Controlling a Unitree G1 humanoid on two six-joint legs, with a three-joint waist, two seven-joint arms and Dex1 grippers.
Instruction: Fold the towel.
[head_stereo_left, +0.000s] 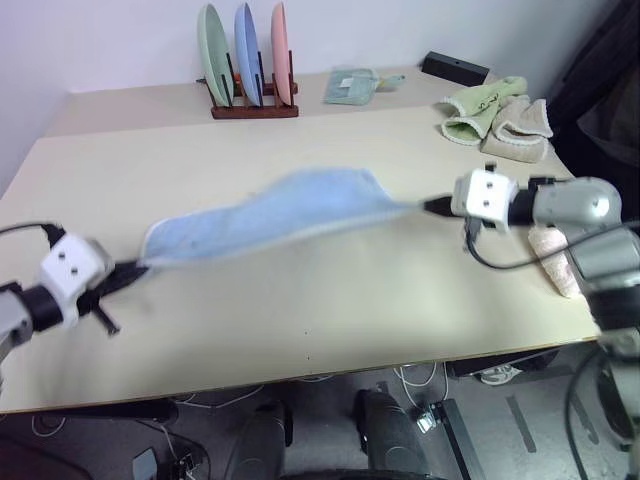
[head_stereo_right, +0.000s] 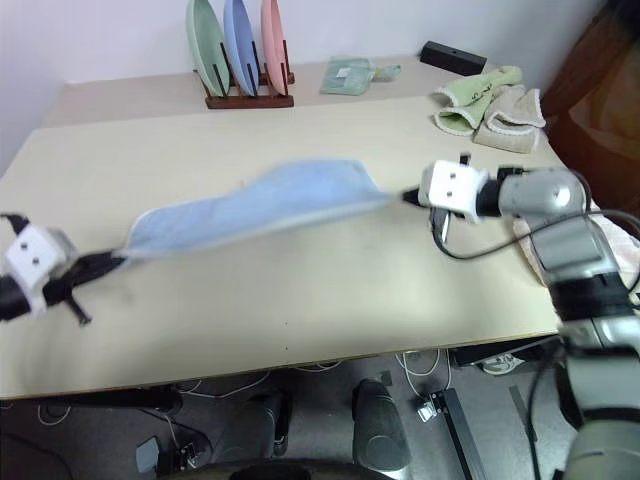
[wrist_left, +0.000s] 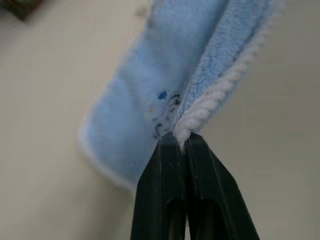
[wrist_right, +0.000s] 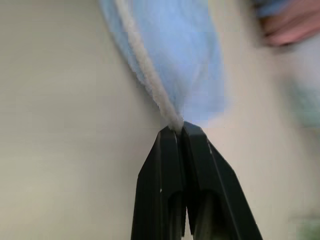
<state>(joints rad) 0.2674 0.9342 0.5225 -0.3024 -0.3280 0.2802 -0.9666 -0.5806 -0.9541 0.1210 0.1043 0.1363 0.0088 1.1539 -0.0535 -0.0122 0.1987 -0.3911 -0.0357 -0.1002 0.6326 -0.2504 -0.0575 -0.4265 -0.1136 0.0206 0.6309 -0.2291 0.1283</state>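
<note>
A wide beige table (head_stereo_left: 330, 300) with a matte, smooth top stands against a pale wall. At its far edge, a dark wooden rack (head_stereo_left: 254, 108) holds three upright oval plates. Fluffy green and beige towels (head_stereo_left: 495, 115) lie at the far right. The light blue towel (head_stereo_left: 270, 215), soft and fleecy with whitish corded trim, hangs stretched above the table between both grippers. The left gripper (wrist_left: 182, 142) is pinched tight on one trimmed corner, the right gripper (wrist_right: 176, 131) on the opposite end.

Even soft indoor light, faint shadows on table (head_stereo_left: 330, 300); towel (head_stereo_left: 270, 215) motion-blurred, far background soft in wrist views.
</note>
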